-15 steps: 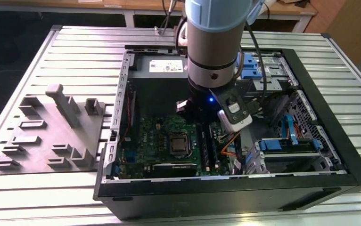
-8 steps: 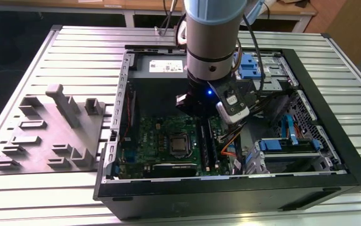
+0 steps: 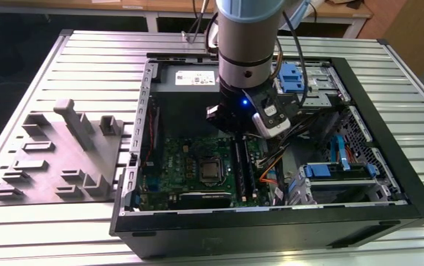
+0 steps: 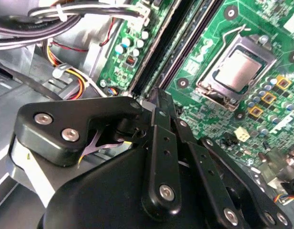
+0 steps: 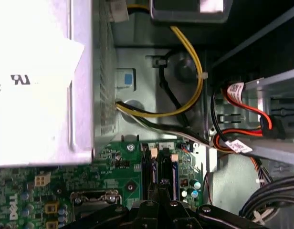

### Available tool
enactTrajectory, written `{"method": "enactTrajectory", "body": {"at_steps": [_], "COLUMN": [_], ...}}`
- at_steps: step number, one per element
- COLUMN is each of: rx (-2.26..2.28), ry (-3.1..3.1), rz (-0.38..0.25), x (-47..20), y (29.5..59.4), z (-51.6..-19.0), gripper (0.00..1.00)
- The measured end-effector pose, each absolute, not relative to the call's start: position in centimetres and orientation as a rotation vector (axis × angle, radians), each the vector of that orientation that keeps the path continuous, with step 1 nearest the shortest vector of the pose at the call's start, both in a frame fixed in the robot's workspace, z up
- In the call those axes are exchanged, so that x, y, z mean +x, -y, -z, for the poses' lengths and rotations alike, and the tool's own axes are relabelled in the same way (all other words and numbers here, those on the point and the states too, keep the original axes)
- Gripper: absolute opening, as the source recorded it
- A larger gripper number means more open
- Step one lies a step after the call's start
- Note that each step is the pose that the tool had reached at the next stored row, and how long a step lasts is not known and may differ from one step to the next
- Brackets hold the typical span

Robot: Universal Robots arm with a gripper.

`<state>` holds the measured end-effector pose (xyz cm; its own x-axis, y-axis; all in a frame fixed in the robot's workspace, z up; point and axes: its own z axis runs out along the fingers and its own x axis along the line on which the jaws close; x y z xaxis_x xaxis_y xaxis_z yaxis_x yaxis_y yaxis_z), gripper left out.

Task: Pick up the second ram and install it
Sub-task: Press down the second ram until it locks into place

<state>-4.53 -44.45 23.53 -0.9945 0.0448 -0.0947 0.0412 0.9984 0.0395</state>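
My gripper (image 3: 236, 134) hangs low inside the open computer case (image 3: 389, 166), over the green motherboard (image 3: 190, 160). Its black fingers (image 4: 159, 102) are drawn together with nothing showing between them, and they stand at one end of the memory slots. A long dark ram stick (image 3: 241, 172) lies seated along those slots and runs away from the fingertips (image 5: 159, 198) in both wrist views. Whether the fingertips touch the ram (image 4: 159, 52) I cannot tell. The processor socket (image 4: 235, 69) lies beside the slots.
A grey moulded tray (image 3: 57, 160) with an upright slab sits on the slatted table at the exterior view's left. Inside the case are the power supply (image 5: 42, 86), yellow and red cables (image 5: 194, 90), and blue drive bays (image 3: 337, 169) at the exterior view's right.
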Motion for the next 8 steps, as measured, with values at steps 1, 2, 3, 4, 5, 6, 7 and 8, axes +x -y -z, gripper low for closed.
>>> {"method": "enactTrajectory", "body": {"at_steps": [1,2,3,4,5,6,7,8], "rx": [0.066,0.066,0.066,0.066,0.066,0.066,0.066,0.066], "ry": [-3.045,-3.045,-3.045,-3.045,-3.045,-3.045,-3.045,-3.045], "rz": [-0.057,-0.057,-0.057,-0.057,-0.057,-0.057,-0.057,-0.057], "x": [-4.53,-4.52,-4.52,-4.52,-4.51,-4.49,-4.49,-4.49], "y": [44.35,44.27,44.19,44.09,43.97,43.82,43.69,43.63], "z": [-23.41,-23.31,-23.26,-23.18,-23.1,-23.04,-23.01,-22.97], "gripper": [0.1,0.1,0.1,0.1,0.1,0.1,0.1,0.1]}}
